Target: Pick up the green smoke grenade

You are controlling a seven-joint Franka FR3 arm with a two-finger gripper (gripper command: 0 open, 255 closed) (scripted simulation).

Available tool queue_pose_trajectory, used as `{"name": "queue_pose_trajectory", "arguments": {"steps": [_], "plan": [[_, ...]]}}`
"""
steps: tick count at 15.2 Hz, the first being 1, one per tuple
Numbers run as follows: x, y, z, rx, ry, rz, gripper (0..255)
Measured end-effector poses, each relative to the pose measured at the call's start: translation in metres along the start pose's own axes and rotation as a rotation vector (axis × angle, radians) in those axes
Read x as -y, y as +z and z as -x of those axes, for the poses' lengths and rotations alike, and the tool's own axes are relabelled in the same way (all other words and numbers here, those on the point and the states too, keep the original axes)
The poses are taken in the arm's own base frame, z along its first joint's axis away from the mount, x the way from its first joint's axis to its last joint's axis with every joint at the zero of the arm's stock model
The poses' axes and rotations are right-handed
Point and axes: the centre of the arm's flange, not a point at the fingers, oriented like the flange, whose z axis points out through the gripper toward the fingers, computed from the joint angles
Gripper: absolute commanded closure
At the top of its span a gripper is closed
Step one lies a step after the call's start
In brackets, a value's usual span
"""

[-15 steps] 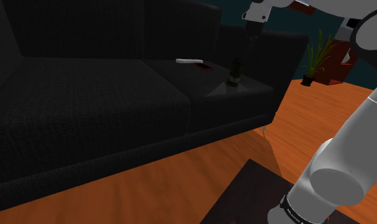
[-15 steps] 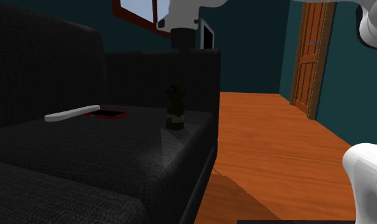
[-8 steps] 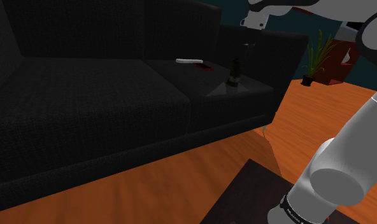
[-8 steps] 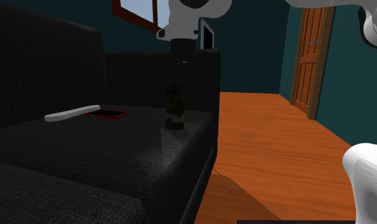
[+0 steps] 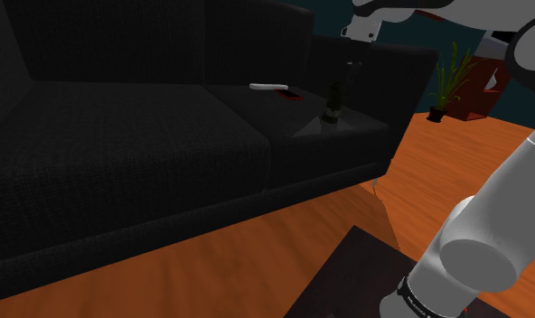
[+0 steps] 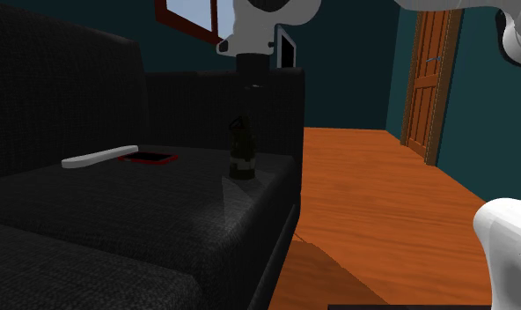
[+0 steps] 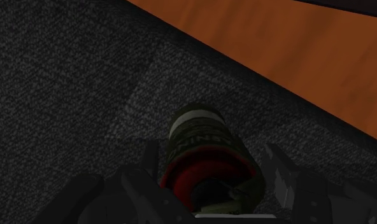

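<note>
The green smoke grenade (image 5: 332, 101) (image 6: 242, 150), a dark olive can with a pale band and a red top (image 7: 203, 137), stands upright near the front corner of the black sofa's end seat cushion (image 6: 197, 198). My black gripper (image 5: 350, 81) (image 6: 252, 92) comes straight down over it. In the wrist view my gripper (image 7: 209, 162) has its open fingers still above the can, not yet holding it. The can still rests on the cushion.
A white bar-shaped thing (image 5: 268, 86) (image 6: 99, 158) and a flat red thing (image 5: 290, 94) (image 6: 148, 158) lie further back on the same cushion. The sofa's arm and backrest rise just behind the grenade. Beyond are orange wood floor (image 6: 373, 202), a potted plant (image 5: 446, 86) and a wooden door (image 6: 429, 79).
Over the first half second the hand shifted a little and sank toward the grenade, and the fingers stayed open above it. Nothing has moved since.
</note>
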Motion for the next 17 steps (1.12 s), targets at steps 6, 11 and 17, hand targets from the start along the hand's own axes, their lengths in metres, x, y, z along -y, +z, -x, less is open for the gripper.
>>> {"name": "queue_pose_trajectory", "arguments": {"steps": [6,11,17], "plan": [[0.0,-0.021,0.0,0.002,0.001,0.0,255],[-0.001,-0.047,-0.002,0.002,0.001,0.0,255],[-0.002,-0.076,-0.001,0.002,0.001,0.0,255]]}}
